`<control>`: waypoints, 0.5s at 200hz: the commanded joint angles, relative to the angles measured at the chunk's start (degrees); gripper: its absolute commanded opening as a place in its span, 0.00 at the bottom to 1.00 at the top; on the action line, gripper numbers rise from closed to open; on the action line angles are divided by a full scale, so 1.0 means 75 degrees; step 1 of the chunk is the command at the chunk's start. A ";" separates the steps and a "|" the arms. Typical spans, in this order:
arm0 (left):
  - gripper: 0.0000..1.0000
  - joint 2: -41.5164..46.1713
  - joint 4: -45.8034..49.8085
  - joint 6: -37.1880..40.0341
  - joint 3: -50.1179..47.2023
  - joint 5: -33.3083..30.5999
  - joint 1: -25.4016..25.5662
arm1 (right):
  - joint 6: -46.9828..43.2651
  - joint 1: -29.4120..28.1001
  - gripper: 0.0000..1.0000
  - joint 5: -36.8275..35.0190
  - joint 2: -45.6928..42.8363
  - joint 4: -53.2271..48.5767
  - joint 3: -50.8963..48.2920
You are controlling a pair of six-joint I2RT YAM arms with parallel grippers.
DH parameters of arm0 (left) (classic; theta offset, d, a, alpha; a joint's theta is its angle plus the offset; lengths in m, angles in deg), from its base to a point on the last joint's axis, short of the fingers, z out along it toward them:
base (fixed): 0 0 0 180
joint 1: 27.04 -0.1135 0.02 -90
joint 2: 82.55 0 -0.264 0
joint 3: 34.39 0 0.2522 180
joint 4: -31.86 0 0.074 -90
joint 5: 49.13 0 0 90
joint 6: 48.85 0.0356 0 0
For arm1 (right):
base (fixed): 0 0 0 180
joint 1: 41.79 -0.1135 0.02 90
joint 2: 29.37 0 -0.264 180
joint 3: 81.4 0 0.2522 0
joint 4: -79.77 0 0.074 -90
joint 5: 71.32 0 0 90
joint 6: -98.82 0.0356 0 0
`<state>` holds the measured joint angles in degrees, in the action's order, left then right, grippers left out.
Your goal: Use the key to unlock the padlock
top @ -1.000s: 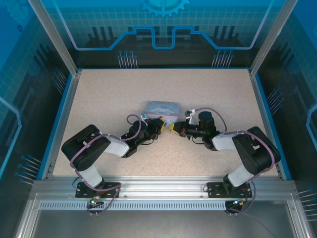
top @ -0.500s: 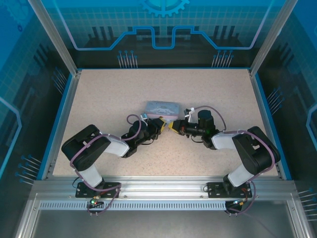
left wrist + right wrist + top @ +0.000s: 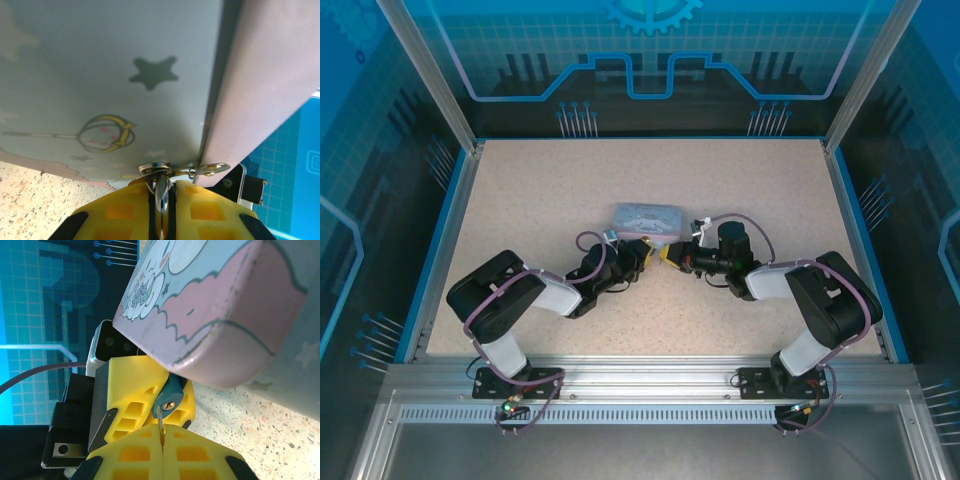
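I can't see the head of the key point(image 3: 159, 419), buried between the fingers point(image 3: 195, 446) of my right gripper point(image 3: 161, 432) at 6 o'clock of the padlock point(image 3: 171, 394).

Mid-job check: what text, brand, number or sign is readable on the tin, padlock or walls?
None readable.
Tin box: pictures only, a star, a crescent-moon wand, clouds.
Padlock: no legible marking.
Back wall panel: gear and circuit graphics, no words.

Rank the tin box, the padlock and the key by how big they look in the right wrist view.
Largest: the tin box, by far.
Next: the padlock, small and teal.
Smallest: the key, only a thin sliver showing.
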<state>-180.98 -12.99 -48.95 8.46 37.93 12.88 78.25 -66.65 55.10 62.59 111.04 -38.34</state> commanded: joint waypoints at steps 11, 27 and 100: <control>0.00 -0.0048 -0.0524 -0.0140 0.0177 0.0151 0.0081 | 0.0000 -0.0119 0.00 -0.0017 -0.0194 0.0118 -0.0109; 0.00 -0.0048 -0.0520 -0.0137 0.0180 0.0155 0.0081 | -0.0023 -0.0118 0.00 -0.0017 -0.0259 0.0069 -0.0178; 0.00 -0.0023 -0.0510 -0.0127 0.0177 0.0147 0.0083 | -0.0048 -0.0121 0.00 -0.0035 -0.0309 0.0065 -0.0281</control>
<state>-181.05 -13.04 -48.95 8.46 38.04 12.90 78.20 -66.98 55.08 61.15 110.96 -40.42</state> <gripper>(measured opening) 0.135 0.063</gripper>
